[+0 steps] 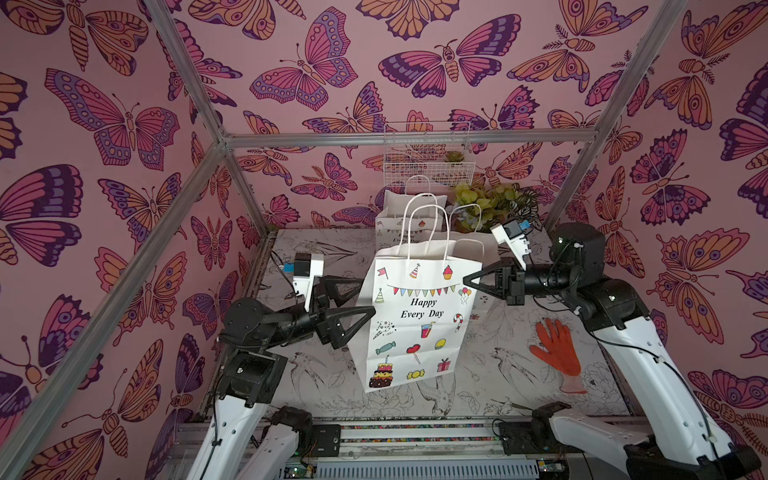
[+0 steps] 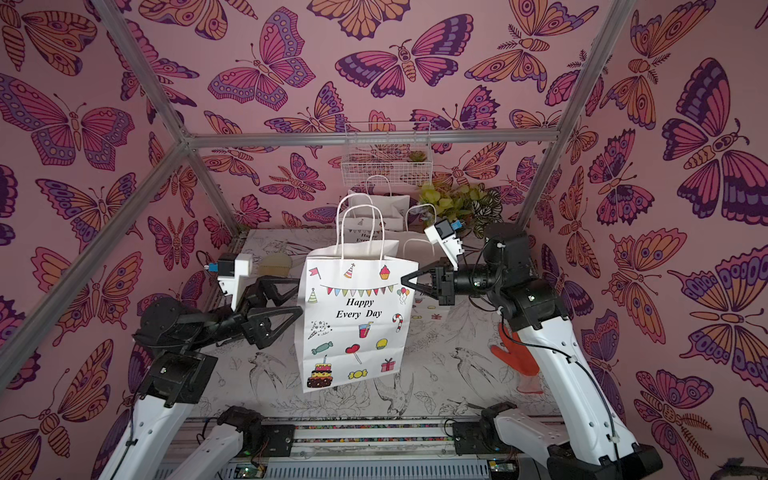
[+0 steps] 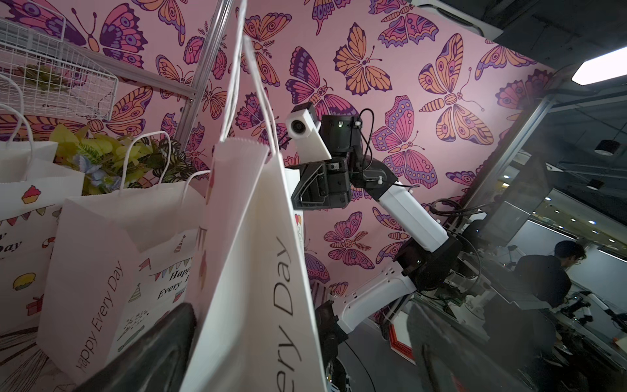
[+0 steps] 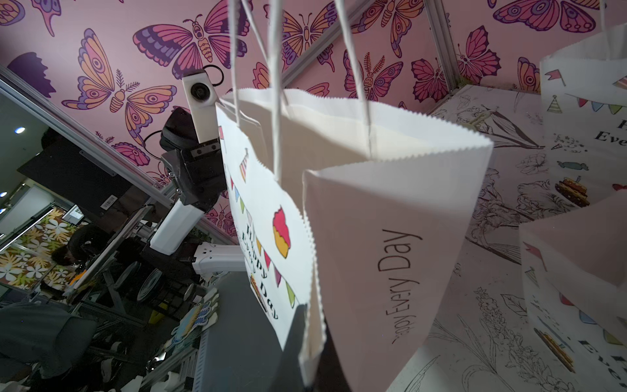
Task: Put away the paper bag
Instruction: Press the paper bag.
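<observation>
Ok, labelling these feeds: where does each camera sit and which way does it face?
Both top views: high at the front, facing down and back; left arm, right arm, open left claw, right claw shut on paper bag.
Left wrist: on left arm, faces past the bag to right arm; own finger shows.
Right wrist: on right arm, faces bag and left arm; own finger shows.
Wrist views share the bag.

We saw the white, cord-handled paper bag point(image 1: 415, 328), printed "Happy Every Day" among party drawings. It was upright but slightly tilted, its mouth open, and it hung raised above the middle of the table point(image 1: 503, 374).
</observation>
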